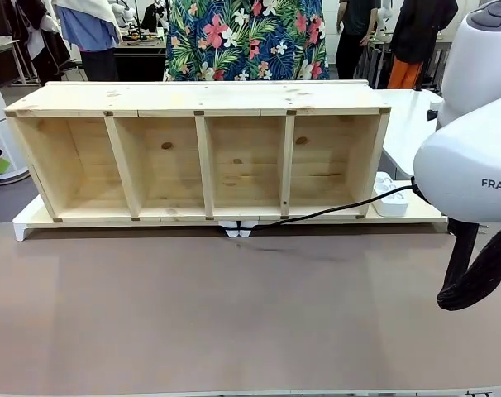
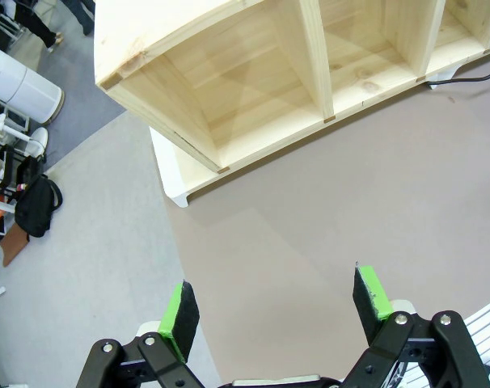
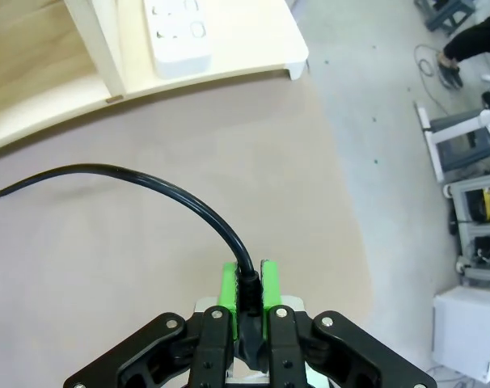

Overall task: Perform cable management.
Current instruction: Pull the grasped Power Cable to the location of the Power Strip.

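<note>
Your right gripper (image 3: 249, 279) is closed on the cable (image 3: 148, 179), with the black cord pinched upright between the two green pads (image 3: 227, 283). The part in the grip looks thicker than the rest of the cord, but you cannot tell whether it is the plug. From the pads the cable rises, bends over in a smooth arc and runs off low across the brown worktop (image 3: 229, 162) toward the picture's left edge. In the front view the same cable (image 1: 333, 211) comes out from behind your right arm (image 1: 474, 165), passes just in front of the white power strip (image 1: 391, 198) and runs along the foot of the wooden shelf (image 1: 205, 112) to two small white pieces (image 1: 236, 230) at the middle of its front edge. How it ends there is too small to tell. The shelf lies long side toward you, with four open compartments, and sits on a white base board (image 1: 23, 225) together with the power strip at its right end. A person in a flowered shirt (image 1: 246, 37) stands behind it. Your left gripper (image 2: 277, 303) hangs above bare worktop near the shelf's left end, its jaws wide apart with nothing between the pads, and a short stretch of cable shows far off at the shelf's foot in that wrist view.
</note>
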Controlling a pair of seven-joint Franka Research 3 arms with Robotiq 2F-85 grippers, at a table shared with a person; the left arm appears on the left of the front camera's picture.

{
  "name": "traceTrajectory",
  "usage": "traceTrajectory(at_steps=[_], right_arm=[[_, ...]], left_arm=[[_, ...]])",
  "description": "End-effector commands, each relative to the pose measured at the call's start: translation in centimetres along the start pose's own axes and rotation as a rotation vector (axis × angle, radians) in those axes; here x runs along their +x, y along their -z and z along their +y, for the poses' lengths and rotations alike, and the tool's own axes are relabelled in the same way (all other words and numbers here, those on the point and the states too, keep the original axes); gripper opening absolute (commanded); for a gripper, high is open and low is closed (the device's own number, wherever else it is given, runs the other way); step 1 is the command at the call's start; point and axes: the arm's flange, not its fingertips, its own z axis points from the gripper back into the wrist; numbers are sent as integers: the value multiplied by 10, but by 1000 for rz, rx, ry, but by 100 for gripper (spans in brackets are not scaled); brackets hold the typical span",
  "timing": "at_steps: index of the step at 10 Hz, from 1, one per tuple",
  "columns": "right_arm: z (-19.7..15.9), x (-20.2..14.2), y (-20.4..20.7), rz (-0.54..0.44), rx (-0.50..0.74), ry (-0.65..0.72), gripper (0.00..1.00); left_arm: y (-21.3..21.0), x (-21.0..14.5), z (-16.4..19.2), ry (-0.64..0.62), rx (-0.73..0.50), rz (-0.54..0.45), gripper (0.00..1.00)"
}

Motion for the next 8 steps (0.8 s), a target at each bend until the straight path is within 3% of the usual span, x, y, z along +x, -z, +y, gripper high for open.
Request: traceTrajectory(at_steps=[1, 2, 3, 8], right_arm=[[-12, -25, 26, -35, 8, 24, 15], [-12, -30, 25, -45, 37, 32, 15], [1, 2, 2, -4, 8, 5, 15], [1, 2, 2, -4, 8, 5, 15]], left_arm=[[0, 1, 0, -1, 3, -7, 100], [0, 1, 0, -1, 3, -7, 100], [0, 1, 0, -1, 3, -7, 100], [0, 1, 0, -1, 3, -7, 100]])
